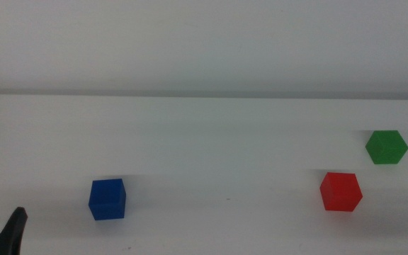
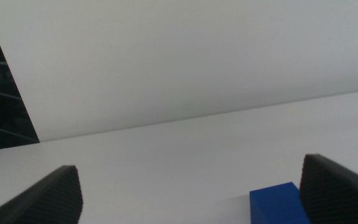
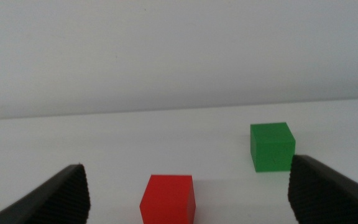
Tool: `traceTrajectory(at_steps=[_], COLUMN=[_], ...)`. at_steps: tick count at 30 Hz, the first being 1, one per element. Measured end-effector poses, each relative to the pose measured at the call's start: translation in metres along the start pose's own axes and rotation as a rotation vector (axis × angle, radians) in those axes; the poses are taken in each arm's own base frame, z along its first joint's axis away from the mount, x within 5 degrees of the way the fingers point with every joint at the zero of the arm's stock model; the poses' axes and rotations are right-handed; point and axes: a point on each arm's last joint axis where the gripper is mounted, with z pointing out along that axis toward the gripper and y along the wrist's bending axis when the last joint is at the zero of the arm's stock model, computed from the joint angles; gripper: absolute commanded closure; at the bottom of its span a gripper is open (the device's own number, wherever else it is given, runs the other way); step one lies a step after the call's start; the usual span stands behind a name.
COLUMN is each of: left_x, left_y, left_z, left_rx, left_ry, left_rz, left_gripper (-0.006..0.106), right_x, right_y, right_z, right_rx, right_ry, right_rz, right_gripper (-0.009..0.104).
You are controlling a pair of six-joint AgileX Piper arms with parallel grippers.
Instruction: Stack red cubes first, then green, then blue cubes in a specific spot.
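Nearest to the camera, the left end effector (image 2: 188, 193) waits at the bottom left corner of the middle view and the right end effector (image 3: 188, 193) at the bottom right, both spread wide and gripping nothing. On the white table (image 1: 218, 142), the blue cube (image 1: 108, 199) sits at the left and the red cube (image 1: 341, 191) at the right. The green cube (image 1: 387, 147) lies a little farther back, near the red one but not touching.

The red cube (image 3: 168, 198), green cube (image 3: 272, 146) and blue cube (image 1: 108, 199) look matt and smooth on a smooth white bench (image 1: 211, 134); dark fingers (image 3: 64, 196) show ribbed faces.
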Motion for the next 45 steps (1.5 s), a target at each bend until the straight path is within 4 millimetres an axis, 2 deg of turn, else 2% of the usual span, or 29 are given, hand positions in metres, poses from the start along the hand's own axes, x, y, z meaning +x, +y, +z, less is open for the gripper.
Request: traceTrajectory(at_steps=[3, 6, 8, 12, 16, 18, 21, 27, 31, 36, 40, 45], left_x=[0.000, 0.000, 0.000, 0.000, 0.000, 0.000, 0.000, 0.000, 0.000, 0.000, 0.000, 0.000], left_y=[0.000, 0.000, 0.000, 0.000, 0.000, 0.000, 0.000, 0.000, 0.000, 0.000, 0.000, 0.000], left_z=[0.000, 0.000, 0.000, 0.000, 0.000, 0.000, 0.000, 0.000, 0.000, 0.000, 0.000, 0.000], left_rx=[0.000, 0.000, 0.000, 0.000, 0.000, 0.000, 0.000, 0.000, 0.000, 0.000, 0.000, 0.000], left_ry=[0.000, 0.000, 0.000, -0.002, -0.002, -0.002, -0.002, -0.002, -0.002, -0.002, -0.002, -0.002], left_rz=[0.000, 0.000, 0.000, 0.000, 0.000, 0.000, 0.000, 0.000, 0.000, 0.000, 0.000, 0.000], left_gripper=[0.007, 0.007, 0.007, 0.007, 0.007, 0.007, 0.007, 0.007, 0.007, 0.007, 0.007, 0.007], right_x=[-0.012, -0.048, -0.072, -0.118, -0.149, -0.156, -0.149, -0.111, -0.091, -0.071, -0.051, -0.036], right_y=[0.001, 0.003, 0.005, 0.010, 0.014, 0.015, 0.016, 0.014, 0.023, 0.037, 0.037, 0.035], right_z=[-0.003, -0.004, 0.002, 0.026, 0.062, 0.083, 0.113, 0.171, 0.202, 0.226, 0.236, 0.245], right_rx=[0.003, 0.011, 0.017, 0.036, 0.054, 0.057, 0.061, 0.095, 0.107, 0.111, 0.143, 0.174], right_ry=[0.015, 0.074, 0.180, 0.481, 0.705, 0.788, 0.878, 1.060, 1.171, 1.245, 1.310, 1.335], right_rz=[0.000, 0.003, 0.019, 0.043, 0.045, 0.052, 0.060, 0.087, 0.081, 0.080, 0.097, 0.096], right_gripper=[0.010, 0.010, 0.010, 0.010, 0.010, 0.010, 0.010, 0.010, 0.010, 0.010, 0.010, 0.010])
